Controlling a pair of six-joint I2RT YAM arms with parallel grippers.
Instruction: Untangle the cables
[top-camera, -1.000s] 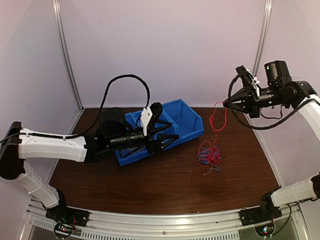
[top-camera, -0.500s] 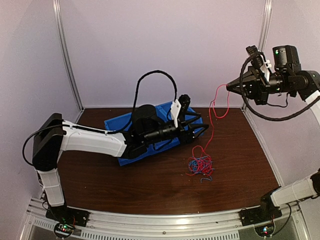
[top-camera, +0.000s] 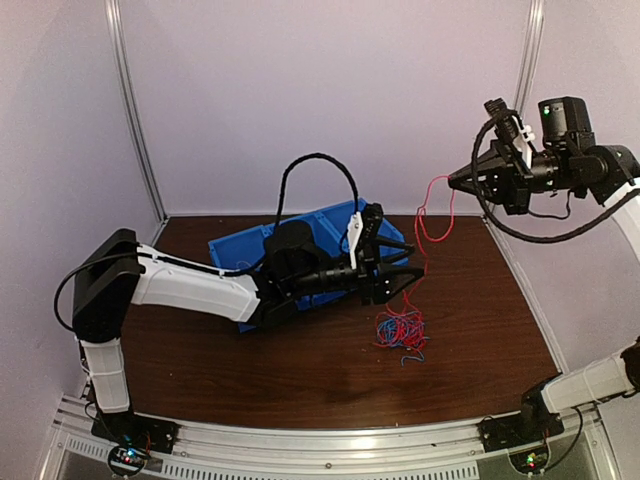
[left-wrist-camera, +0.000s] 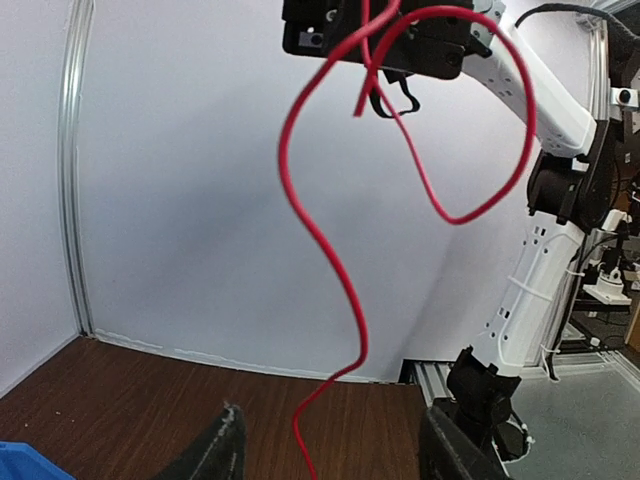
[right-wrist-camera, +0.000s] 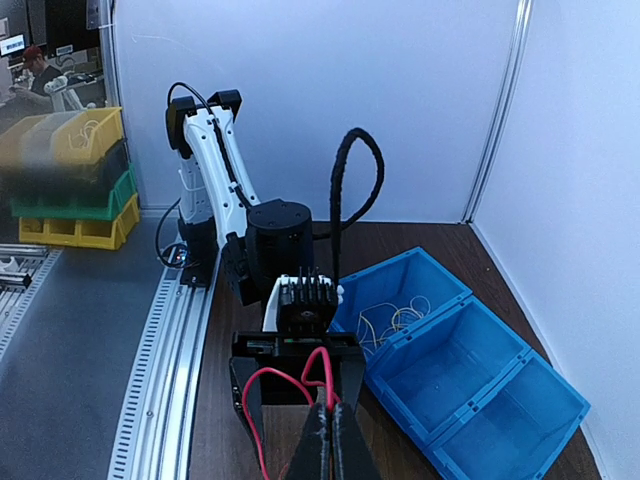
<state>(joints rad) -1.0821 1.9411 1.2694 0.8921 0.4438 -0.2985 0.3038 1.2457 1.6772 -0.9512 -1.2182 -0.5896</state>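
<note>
The right pincer (top-camera: 452, 181) is raised high over the far right side of the dark brown wooden bench (top-camera: 300, 370) and is clenched on one end of a thin red wire (left-wrist-camera: 347, 295). From there the red wire hangs in loose curves down to the small tangled heap of red and blue thread-like wires (top-camera: 400, 330), which lies on the bench in front of the open blue plastic bin with three compartments (right-wrist-camera: 470, 360). A few thin yellow wires (right-wrist-camera: 392, 318) already lie in one compartment of the bin.

The left pincer (top-camera: 415, 262) is stretched out across the bin, just above the heap. It is released, and in its own wrist view the hanging red wire passes down between its two dark fingers (left-wrist-camera: 225, 450) without touching them (as far as I can see).

I judge that the step in hand is to draw one red wire out of the heap: one end is lifted, but the lower part is not yet free. The next move probably calls for the left pincer to close on the low part of the strand or to hold the heap down, while the right arm pulls upward slowly. If the pull is too quick, the whole heap may rise together with the wire.
</note>
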